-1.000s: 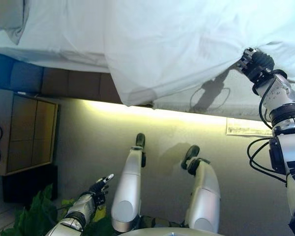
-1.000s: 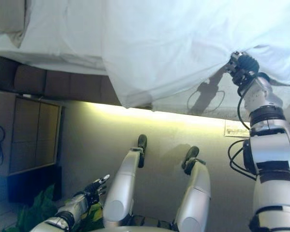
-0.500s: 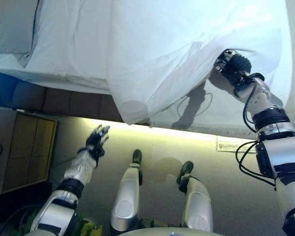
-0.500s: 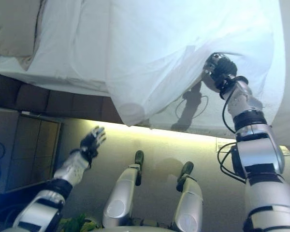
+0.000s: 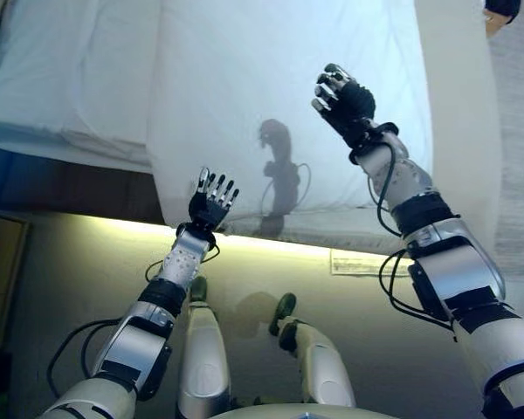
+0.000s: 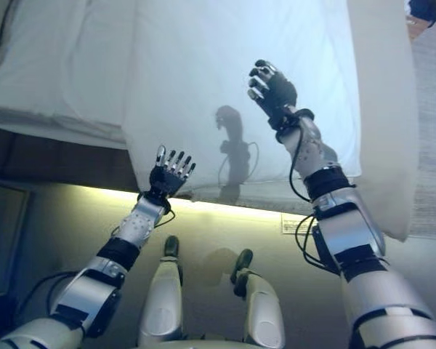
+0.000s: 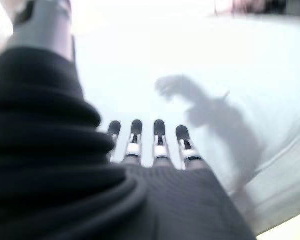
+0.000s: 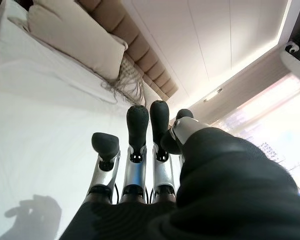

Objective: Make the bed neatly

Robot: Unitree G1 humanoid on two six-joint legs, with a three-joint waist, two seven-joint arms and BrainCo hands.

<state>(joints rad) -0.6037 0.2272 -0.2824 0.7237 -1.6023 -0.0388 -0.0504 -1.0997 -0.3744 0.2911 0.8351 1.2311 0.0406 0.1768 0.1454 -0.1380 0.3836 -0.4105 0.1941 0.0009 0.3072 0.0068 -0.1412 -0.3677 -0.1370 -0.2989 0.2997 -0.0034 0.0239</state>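
The white duvet [image 5: 279, 105] lies spread over the bed and hangs over its near side. My left hand [image 5: 211, 199] is open with straight, spread fingers at the duvet's hanging lower edge; whether it touches the cloth I cannot tell. In the left wrist view its fingers [image 7: 159, 135] point at the duvet [image 7: 200, 60]. My right hand [image 5: 342, 94] is raised over the duvet's middle right, fingers relaxed, holding nothing. The right wrist view shows its fingers [image 8: 137, 130] free above the cloth, with a beige pillow [image 8: 75, 40] at the bed's head.
The white sheet [image 5: 61, 96] lies bare left of the duvet, above the dark bed base [image 5: 61, 183]. A beige strip of bedding [image 5: 458, 131] runs along the duvet's right side. A padded brown headboard [image 8: 140, 50] stands behind the pillow. Part of a person [image 5: 502, 9] shows at top right.
My right hand has let go of the duvet's edge and risen above it; the duvet has dropped flat. My left hand has come up to the duvet's lower edge. The camera has tilted up.
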